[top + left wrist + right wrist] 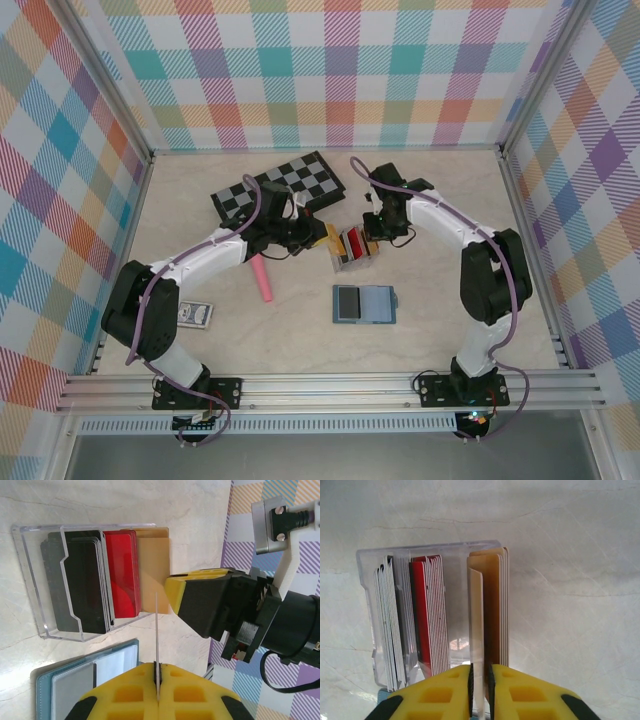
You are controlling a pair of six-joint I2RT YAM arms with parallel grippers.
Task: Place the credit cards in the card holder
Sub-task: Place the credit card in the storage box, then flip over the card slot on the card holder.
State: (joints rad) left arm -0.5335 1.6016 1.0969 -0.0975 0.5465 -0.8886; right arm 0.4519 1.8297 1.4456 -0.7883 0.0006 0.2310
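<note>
Standing on edge in a clear rack (pixel 365 580), the cards (pixel 427 610) were sorted into a pale and black group, a red group and a tan group at one end. The rack sat at mid-table, between the two grippers.

The right gripper (pixel 480 680) was at the tan end. Its yellow fingers were slightly open around a tan card (pixel 476 620), which stood slightly apart from the rest of its group and was not yet clear of the rack.

The left gripper (pixel 157 672) was just left of the rack. Its fingers were closed on a thin card (pixel 156 630) seen edge-on, so the card's colour could not be told from that view. That card was already outside the rack.

The wallet (pixel 364 303) lay open and flat on the table (pixel 450 300), just near of the rack, with its paler inside facing up. Its long axis ran left to right. A dark card seemed to be in its left pocket already.

Judged from the top view, the way to the wallet would run from the rack toward the near side. The wallet lay slightly right of centre, so the right gripper appeared marginally nearer. The left gripper's card was the free one. Either card was upright, so it would probably need tilting flat to meet a pocket.
</note>
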